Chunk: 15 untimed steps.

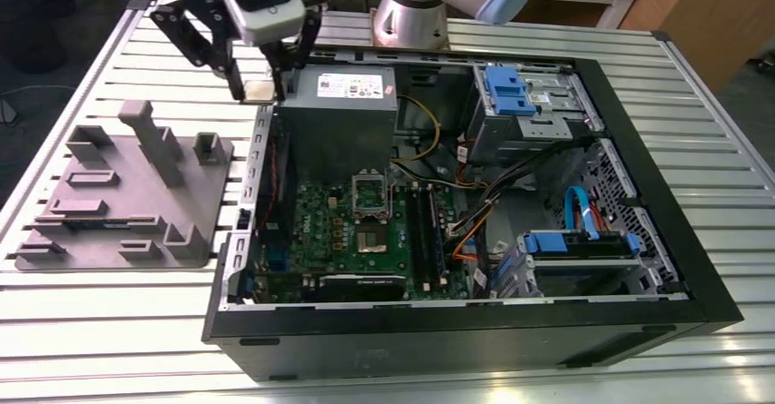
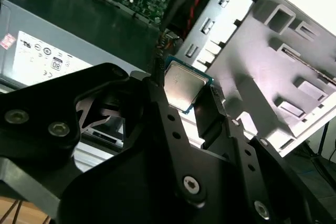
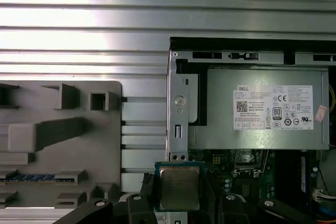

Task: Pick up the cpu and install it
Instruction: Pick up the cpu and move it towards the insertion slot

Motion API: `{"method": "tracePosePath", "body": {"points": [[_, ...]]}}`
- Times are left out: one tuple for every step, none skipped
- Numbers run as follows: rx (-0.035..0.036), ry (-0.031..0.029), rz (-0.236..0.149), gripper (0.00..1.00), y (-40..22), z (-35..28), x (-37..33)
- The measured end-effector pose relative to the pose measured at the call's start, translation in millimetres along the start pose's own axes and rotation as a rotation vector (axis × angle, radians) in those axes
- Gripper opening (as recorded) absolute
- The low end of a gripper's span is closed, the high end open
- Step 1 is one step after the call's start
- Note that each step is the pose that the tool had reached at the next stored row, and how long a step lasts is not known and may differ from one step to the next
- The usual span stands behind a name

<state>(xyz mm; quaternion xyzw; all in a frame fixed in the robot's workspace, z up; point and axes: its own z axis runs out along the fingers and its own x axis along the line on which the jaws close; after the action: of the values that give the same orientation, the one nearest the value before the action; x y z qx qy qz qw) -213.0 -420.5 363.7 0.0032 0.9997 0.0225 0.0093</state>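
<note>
Over a slatted metal table (image 1: 109, 331), above the gap between the open black computer case (image 1: 485, 331) and the moulded grey tray (image 1: 127, 200), by the boxy grey power supply (image 1: 345, 127), hangs the black gripper (image 1: 257, 89). Its fingers (image 2: 212, 111) pinch two opposite edges of the cpu (image 2: 181, 85), a flat, silver-topped square held in open air.

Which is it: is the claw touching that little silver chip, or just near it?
Touching. In the second wrist view the claw clamps the chip on opposite edges, no gap showing.
</note>
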Motion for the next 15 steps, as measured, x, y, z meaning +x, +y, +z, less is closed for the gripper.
{"method": "tracePosePath", "body": {"points": [[0.0001, 0.0001, 0.0, 0.47, 0.0, 0.1, -3.6], [0.0001, 0.0002, 0.0, 0.47, 0.0, 0.1, -7.4], [0.0, 0.0003, 0.0, 0.47, 0.1, 0.2, -11.2], [0.0, 0.0004, 0.0, 0.47, 0.1, 0.3, -15.1], [0.0, 0.0005, 0.0, 0.47, 0.1, 0.4, -19.1], [0.0, 0.0007, 0.0, 0.47, 0.1, 0.5, -23.2], [0.0, 0.0008, 0.0, 0.47, 0.1, 0.6, -27.5], [0.0, 0.001, 0.0, 0.47, 0.2, 0.7, -31.5], [0.0, 0.0011, 0.0, 0.47, 0.2, 0.7, -35.5], [0.0001, 0.0014, 0.0, 0.47, 0.2, 0.8, -39.5], [0.0001, 0.0015, 0.0, 0.47, 0.2, 0.9, -43.5], [0.0, 0.0016, 0.0, 0.47, 0.3, 0.9, -47.4], [0.0, 0.0017, 0.0, 0.47, 0.3, 1.1, -51.2], [0.0, 0.0018, 0.0, 0.47, 0.3, 1.2, -55.4], [0.0, 0.002, 0.0, 0.47, 0.3, 1.2, -59.3]]}}
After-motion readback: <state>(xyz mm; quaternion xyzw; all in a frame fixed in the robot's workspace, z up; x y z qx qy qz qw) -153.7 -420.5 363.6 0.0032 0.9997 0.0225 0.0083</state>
